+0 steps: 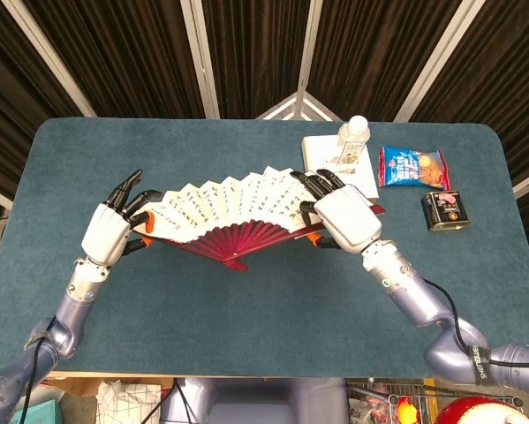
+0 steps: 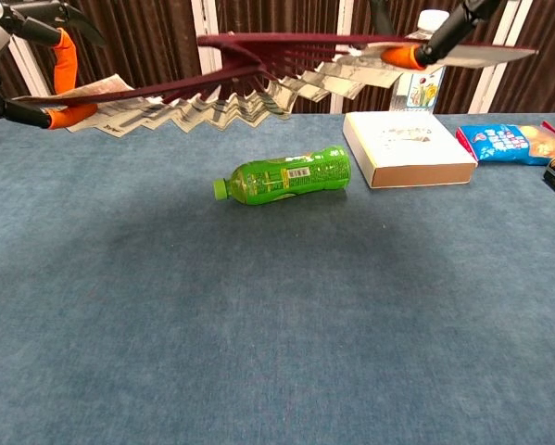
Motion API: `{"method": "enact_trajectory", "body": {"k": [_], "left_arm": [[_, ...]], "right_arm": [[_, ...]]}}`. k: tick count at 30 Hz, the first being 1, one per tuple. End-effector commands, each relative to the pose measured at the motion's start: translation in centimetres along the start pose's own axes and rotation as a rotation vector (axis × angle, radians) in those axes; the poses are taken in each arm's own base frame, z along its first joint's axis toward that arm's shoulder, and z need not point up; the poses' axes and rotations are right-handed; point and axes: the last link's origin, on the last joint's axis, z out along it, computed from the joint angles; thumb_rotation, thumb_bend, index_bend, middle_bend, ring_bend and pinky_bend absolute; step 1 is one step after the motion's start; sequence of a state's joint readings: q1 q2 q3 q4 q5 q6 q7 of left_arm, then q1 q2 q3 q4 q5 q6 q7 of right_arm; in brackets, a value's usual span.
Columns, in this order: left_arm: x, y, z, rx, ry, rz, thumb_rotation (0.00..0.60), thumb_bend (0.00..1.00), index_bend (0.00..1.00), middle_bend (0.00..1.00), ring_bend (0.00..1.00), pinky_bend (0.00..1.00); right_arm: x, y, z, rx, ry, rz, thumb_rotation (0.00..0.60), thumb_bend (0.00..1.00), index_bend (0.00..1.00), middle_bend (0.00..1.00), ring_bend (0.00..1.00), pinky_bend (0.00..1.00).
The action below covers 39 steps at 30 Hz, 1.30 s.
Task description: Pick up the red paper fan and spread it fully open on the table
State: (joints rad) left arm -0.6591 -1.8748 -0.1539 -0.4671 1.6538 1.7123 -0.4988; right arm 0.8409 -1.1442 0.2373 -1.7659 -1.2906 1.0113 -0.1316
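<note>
The blue-covered table is carrying everything else. Above its middle, clear of the surface, the red-ribbed paper fan with printed cream leaf is being held almost fully spread, one end guard in each hand, so that the folds are being drawn flat. The right hand is gripping the guard toward the right edge; the left hand is pinching the opposite guard. Beneath the fan, a green plastic bottle is lying on its side.

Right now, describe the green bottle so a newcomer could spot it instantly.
On the blue table, look just left of the white box, under the spread fan. The green bottle lies on its side, cap pointing left; it is the only green thing there.
</note>
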Motion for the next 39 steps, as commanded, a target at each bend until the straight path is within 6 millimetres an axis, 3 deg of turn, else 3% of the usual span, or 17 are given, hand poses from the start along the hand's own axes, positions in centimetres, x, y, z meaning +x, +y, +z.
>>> {"method": "enact_trajectory", "body": {"k": [1,3,4,5,9,11,14,17,22,27,36,37,39], "left_arm": [[0.0,0.0,0.1,-0.004,0.008,0.014,0.6,0.4,0.72,0.3,0.0,0.21],[0.0,0.0,0.1,-0.008,0.008,0.024,0.6,0.4,0.72,0.3,0.0,0.21],[0.8,0.0,-2.3,-0.016,0.015,0.036,0.6,0.4,0.72,0.3,0.0,0.21],[0.9,0.1,-2.7,-0.025,0.015,0.048,0.6,0.4,0.72,0.3,0.0,0.21],[0.9,0.2,-3.0,-0.041,0.008,0.087,0.6,0.4,0.72,0.3,0.0,0.21],[0.9,0.2,-3.0,-0.043,0.007,0.097,0.6,0.4,0.72,0.3,0.0,0.21],[0.8,0.2,-3.0,-0.044,0.005,0.113,0.6,0.4,0.72,0.3,0.0,0.21],[0.7,0.2,-2.9,-0.052,0.003,0.129,0.6,0.4,0.72,0.3,0.0,0.21],[0.8,0.0,-2.8,-0.059,0.002,0.188,0.6,0.4,0.72,0.3,0.0,0.21],[0.8,-0.2,-2.9,-0.061,-0.014,0.226,0.6,0.4,0.72,0.3,0.0,0.21],[0.9,-0.8,-3.9,-0.072,-0.059,0.319,0.6,0.39,0.69,0.25,0.0,0.2],[1.0,-1.1,-4.1,-0.07,-0.068,0.342,0.6,0.37,0.67,0.23,0.0,0.2],[1.3,-2.0,-4.9,-0.051,-0.111,0.391,0.6,0.22,0.61,0.18,0.0,0.2]], "right_arm": [[-0.3,0.3,-0.1,-0.004,-0.006,-0.006,0.6,0.45,0.84,0.12,0.18,0.14],[-0.5,0.4,-0.1,-0.007,-0.007,-0.012,0.6,0.45,0.84,0.12,0.18,0.14],[-0.7,0.6,-0.1,-0.012,-0.01,-0.011,0.6,0.45,0.84,0.12,0.18,0.14],[-0.8,0.7,-0.1,-0.015,-0.012,-0.01,0.6,0.45,0.84,0.12,0.18,0.14],[-1.2,1.2,-0.2,-0.031,-0.016,-0.021,0.6,0.45,0.84,0.12,0.18,0.14],[-1.4,1.4,-0.3,-0.041,-0.017,-0.023,0.6,0.45,0.79,0.12,0.18,0.14],[-1.9,1.7,-0.6,-0.059,-0.035,-0.03,0.6,0.42,0.53,0.11,0.16,0.13],[-2.2,2.3,-0.8,-0.094,-0.081,-0.079,0.6,0.32,0.28,0.08,0.13,0.11],[-2.4,3.6,-1.6,-0.145,-0.138,-0.17,0.6,0.28,0.06,0.06,0.11,0.1],[-2.4,4.6,-2.2,-0.178,-0.163,-0.206,0.6,0.28,0.0,0.06,0.11,0.09],[-2.3,8.1,-3.8,-0.288,-0.201,-0.289,0.6,0.28,0.0,0.06,0.11,0.09],[-2.3,8.4,-4.0,-0.299,-0.202,-0.29,0.6,0.28,0.0,0.06,0.11,0.09],[-2.3,9.2,-4.5,-0.326,-0.205,-0.277,0.6,0.28,0.0,0.06,0.11,0.09]]}}
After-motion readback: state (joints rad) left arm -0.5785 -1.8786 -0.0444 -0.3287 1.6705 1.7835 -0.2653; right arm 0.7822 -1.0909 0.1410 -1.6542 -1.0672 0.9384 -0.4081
